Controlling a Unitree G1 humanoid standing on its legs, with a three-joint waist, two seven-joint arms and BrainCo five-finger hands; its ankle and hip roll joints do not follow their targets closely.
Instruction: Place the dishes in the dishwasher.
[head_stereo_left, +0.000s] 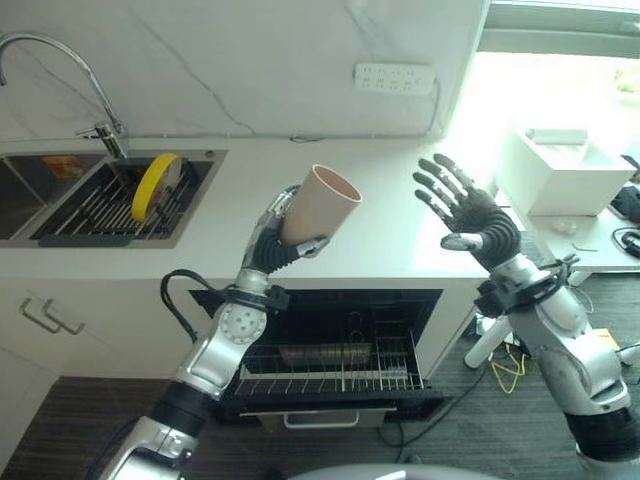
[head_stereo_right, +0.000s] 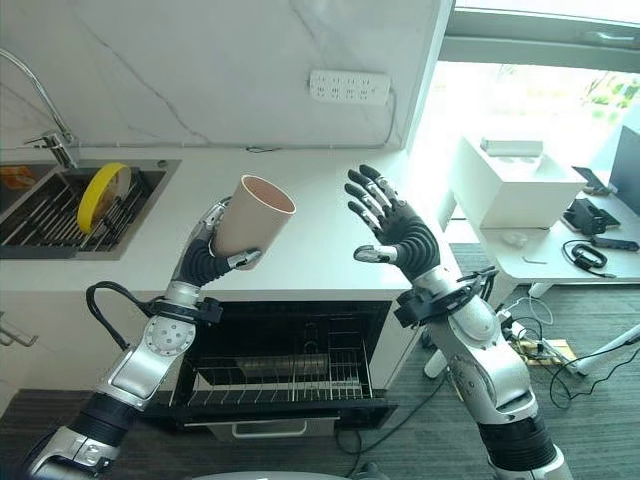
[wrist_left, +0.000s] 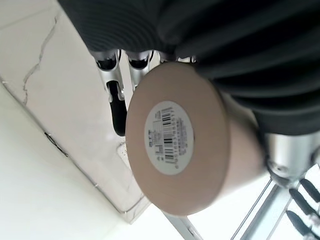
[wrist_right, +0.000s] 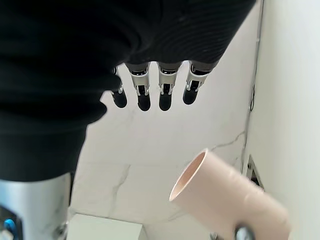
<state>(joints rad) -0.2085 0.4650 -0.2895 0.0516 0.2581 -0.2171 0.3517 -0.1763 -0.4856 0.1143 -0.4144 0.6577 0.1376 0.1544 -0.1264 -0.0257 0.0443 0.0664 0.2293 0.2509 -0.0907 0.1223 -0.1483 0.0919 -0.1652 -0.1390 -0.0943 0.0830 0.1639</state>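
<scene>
Holding a beige cup (head_stereo_left: 322, 205) tilted above the white surface (head_stereo_left: 390, 245), the left hand (head_stereo_left: 285, 240) wraps it while the right hand (head_stereo_left: 470, 215) waits splayed; next, passing it to the right hand.

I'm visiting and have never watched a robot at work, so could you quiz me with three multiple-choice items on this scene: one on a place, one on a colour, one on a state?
1. Where is the beige cup?
A. in the sink
B. in the left hand
C. on the dishwasher rack

2. What colour is the plate standing in the sink rack?
A. yellow
B. blue
C. black

3. How is the right hand?
A. shut on a plate
B. curled into a fist
C. open, holding nothing

Answers: 1 B, its fingers wrap round the cup; 2 A, it shows yellow; 3 C, its fingers are spread apart.
</scene>
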